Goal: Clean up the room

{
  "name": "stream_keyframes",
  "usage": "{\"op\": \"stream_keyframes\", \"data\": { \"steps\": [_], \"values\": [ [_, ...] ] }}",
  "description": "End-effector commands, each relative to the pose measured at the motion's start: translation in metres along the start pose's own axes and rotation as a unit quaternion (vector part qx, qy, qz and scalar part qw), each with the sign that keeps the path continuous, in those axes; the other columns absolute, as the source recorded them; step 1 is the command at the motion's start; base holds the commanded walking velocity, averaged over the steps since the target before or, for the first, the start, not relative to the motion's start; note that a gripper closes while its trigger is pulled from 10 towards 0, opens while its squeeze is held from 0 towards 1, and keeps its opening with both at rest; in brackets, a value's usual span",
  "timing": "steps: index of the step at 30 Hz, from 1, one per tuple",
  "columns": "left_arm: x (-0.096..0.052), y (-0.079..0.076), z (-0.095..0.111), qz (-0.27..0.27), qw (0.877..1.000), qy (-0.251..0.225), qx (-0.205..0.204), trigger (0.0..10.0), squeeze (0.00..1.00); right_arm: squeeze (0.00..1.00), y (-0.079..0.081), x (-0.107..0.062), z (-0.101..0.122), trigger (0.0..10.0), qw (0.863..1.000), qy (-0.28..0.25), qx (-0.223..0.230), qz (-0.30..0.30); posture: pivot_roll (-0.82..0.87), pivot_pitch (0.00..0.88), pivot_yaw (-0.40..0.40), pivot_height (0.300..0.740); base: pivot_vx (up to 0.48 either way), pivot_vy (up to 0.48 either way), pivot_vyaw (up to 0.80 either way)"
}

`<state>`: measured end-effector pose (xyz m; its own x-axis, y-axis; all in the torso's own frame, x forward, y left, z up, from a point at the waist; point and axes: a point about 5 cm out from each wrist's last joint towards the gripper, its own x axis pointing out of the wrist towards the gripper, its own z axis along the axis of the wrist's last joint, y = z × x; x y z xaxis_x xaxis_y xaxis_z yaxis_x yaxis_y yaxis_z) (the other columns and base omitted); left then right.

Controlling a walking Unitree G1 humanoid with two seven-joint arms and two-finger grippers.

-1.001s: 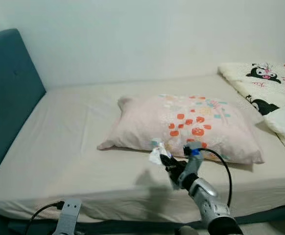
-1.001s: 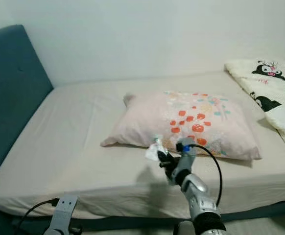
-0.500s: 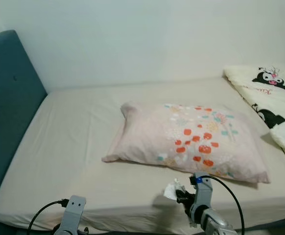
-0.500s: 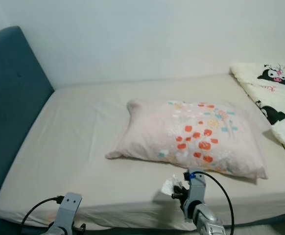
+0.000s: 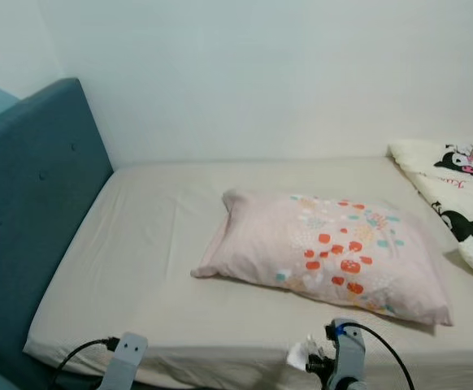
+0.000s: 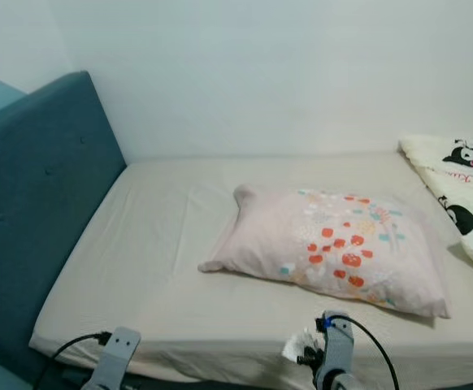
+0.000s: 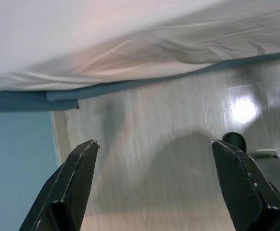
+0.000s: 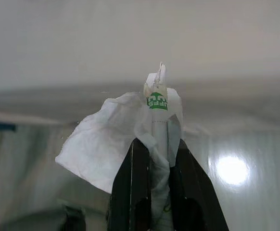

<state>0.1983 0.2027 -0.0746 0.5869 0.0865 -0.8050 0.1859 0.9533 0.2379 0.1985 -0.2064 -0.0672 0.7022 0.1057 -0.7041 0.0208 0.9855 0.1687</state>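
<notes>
My right gripper point(image 8: 155, 144) is shut on a crumpled white wrapper point(image 8: 116, 142) with a small green logo. In the eye views that wrapper point(image 5: 300, 355) hangs at the picture's lower edge, in front of the bed's near side, held by the right gripper point(image 5: 314, 363). The left gripper point(image 7: 154, 151) is open, hanging low over the pale wooden floor point(image 7: 169, 144) beside the bed's edge. Its wrist point(image 5: 125, 357) shows at the lower left. A pink pillow point(image 5: 330, 256) with orange and teal dots lies on the beige sheet point(image 5: 155, 244).
A teal padded headboard point(image 5: 25, 211) stands on the left. A cream blanket point(image 5: 456, 183) with black cartoon figures lies at the bed's right end. A white wall runs behind the bed. A dark round object point(image 7: 235, 140) sits on the floor.
The camera has pulled back and turned left, so the headboard looms larger. My right gripper with the wrapper has dropped from near the pillow to below the mattress edge.
</notes>
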Motion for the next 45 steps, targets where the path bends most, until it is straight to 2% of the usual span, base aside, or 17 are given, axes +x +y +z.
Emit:
{"op": "stream_keyframes", "data": {
  "steps": [1, 4, 6, 8, 10, 17, 25, 30, 35, 39, 43, 45],
  "values": [
    [0.0, -0.004, -0.003, -0.008, 1.0, 0.007, 0.007, 10.0, 0.0, 0.0, 0.003, -0.001, -0.012, 10.0, 1.0, 0.028, -0.005, -0.002, 0.03, 0.0, 0.03, 0.74, 0.0, 0.0, 0.47],
    [0.0, -0.004, -0.004, -0.009, 1.0, 0.007, 0.007, 10.0, 0.0, 0.0, 0.002, -0.003, -0.017, 10.0, 0.999, 0.038, -0.005, -0.006, 0.03, 0.0, 0.029, 0.74, 0.0, 0.0, 0.47],
    [-0.001, -0.006, -0.006, -0.012, 1.0, 0.013, 0.006, 10.0, 0.0, 0.0, -0.001, -0.01, -0.039, 10.0, 0.997, 0.078, 0.006, -0.02, 0.03, 0.0, 0.028, 0.74, 0.0, 0.0, 0.48],
    [-0.001, -0.006, -0.007, -0.013, 1.0, 0.015, 0.006, 10.0, 0.0, 0.0, -0.001, -0.012, -0.046, 10.0, 0.996, 0.089, 0.01, -0.023, 0.03, 0.0, 0.028, 0.74, 0.0, 0.0, 0.48],
    [-0.001, -0.006, -0.011, -0.012, 1.0, 0.025, 0.007, 10.0, 0.0, 0.0, -0.002, -0.02, -0.066, 10.0, 0.992, 0.123, 0.013, -0.033, 0.03, 0.0, 0.027, 0.74, 0.0, 0.0, 0.49],
    [-0.002, -0.008, -0.015, -0.016, 0.999, 0.037, 0.006, 10.0, 0.0, 0.0, -0.004, -0.031, -0.088, 10.0, 0.986, 0.16, 0.014, -0.051, 0.03, 0.0, 0.028, 0.74, -0.242, 0.0, 0.49],
    [-0.004, -0.004, -0.026, -0.022, 0.999, 0.045, 0.015, 10.0, 0.0, 0.0, -0.002, -0.029, -0.086, 10.0, 0.985, 0.162, 0.008, -0.066, 0.03, 0.0, 0.029, 0.74, -0.111, 0.0, 0.51],
    [-0.006, -0.001, -0.033, -0.021, 0.998, 0.057, 0.013, 10.0, 0.0, 0.0, 0.005, -0.021, -0.076, 10.0, 0.986, 0.149, 0.009, -0.07, 0.03, 0.0, 0.023, 0.74, 0.0, 0.0, 0.51],
    [-0.006, -0.003, -0.035, -0.021, 0.997, 0.069, 0.014, 10.0, 0.0, 0.0, 0.016, -0.015, -0.071, 10.0, 0.988, 0.138, 0.012, -0.066, 0.03, 0.0, 0.023, 0.74, -0.442, 0.0, 0.51],
    [-0.006, -0.007, -0.036, -0.026, 0.997, 0.066, 0.022, 10.0, 0.0, 0.0, 0.024, -0.011, -0.068, 10.0, 0.99, 0.127, 0.02, -0.063, 0.03, 0.0, 0.02, 0.74, -0.195, 0.0, 0.51],
    [-0.006, -0.014, -0.035, -0.031, 0.997, 0.065, 0.027, 10.0, 0.0, 0.0, 0.024, -0.011, -0.066, 10.0, 0.99, 0.122, 0.022, -0.061, 0.03, 0.0, 0.021, 0.74, 0.0, 0.0, 0.52],
    [-0.006, -0.022, -0.033, -0.036, 0.997, 0.062, 0.031, 10.0, 0.0, 0.0, 0.02, -0.01, -0.062, 10.0, 0.991, 0.114, 0.023, -0.061, 0.03, 0.0, 0.021, 0.74, 0.0, 0.0, 0.51]
  ]
}}
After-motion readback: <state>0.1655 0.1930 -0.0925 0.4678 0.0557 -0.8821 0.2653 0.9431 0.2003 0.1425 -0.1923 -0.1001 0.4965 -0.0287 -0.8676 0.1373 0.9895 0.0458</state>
